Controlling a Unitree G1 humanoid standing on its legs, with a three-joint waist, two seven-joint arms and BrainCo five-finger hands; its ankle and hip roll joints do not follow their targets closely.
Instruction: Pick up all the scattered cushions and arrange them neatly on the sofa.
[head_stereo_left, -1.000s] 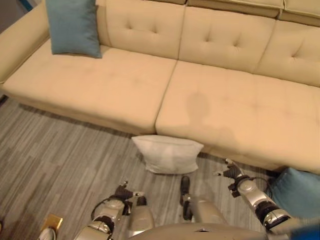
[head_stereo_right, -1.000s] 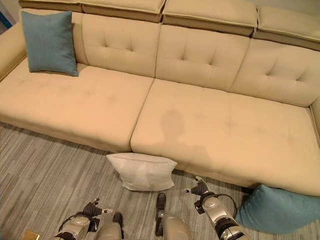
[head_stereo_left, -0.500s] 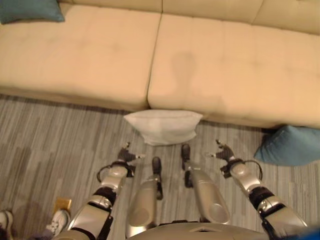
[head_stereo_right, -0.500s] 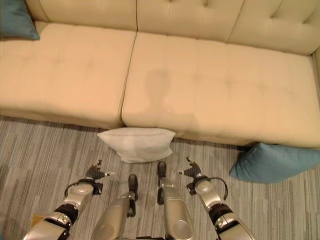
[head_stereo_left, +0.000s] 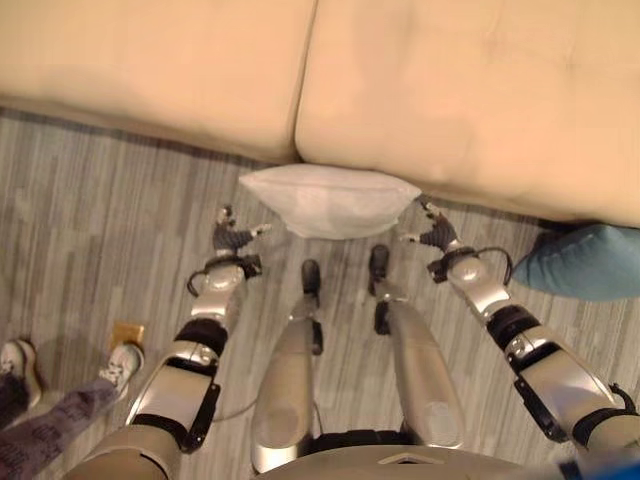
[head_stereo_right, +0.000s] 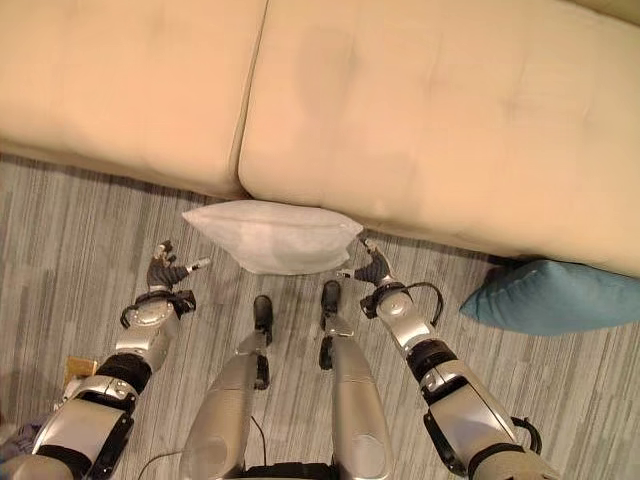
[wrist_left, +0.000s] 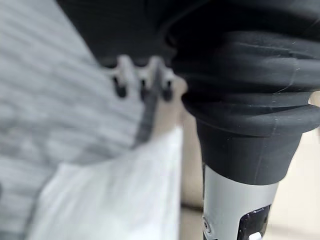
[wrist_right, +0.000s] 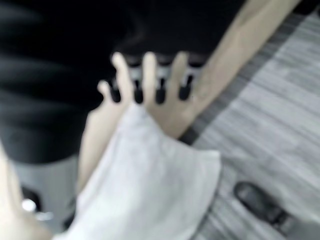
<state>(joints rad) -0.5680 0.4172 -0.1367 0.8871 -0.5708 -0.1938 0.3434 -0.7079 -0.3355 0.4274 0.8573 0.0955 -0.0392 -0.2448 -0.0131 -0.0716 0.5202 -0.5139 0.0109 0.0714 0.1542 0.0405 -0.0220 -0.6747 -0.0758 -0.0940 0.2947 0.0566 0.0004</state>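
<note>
Cushions number two on the floor (head_stereo_left: 90, 200) by the sofa (head_stereo_left: 480, 90) front edge, one white cushion (head_stereo_left: 330, 200) between the released left hand (head_stereo_left: 232, 238) and right hand (head_stereo_left: 432, 232), one blue cushion (head_stereo_left: 585, 262).

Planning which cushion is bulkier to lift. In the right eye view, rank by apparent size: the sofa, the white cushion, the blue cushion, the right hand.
1. Sofa, by far the largest.
2. White cushion.
3. Blue cushion; it looks close to the white one, but it is cut by the picture's edge, so their order is unsure.
4. Right hand, smallest.
</note>
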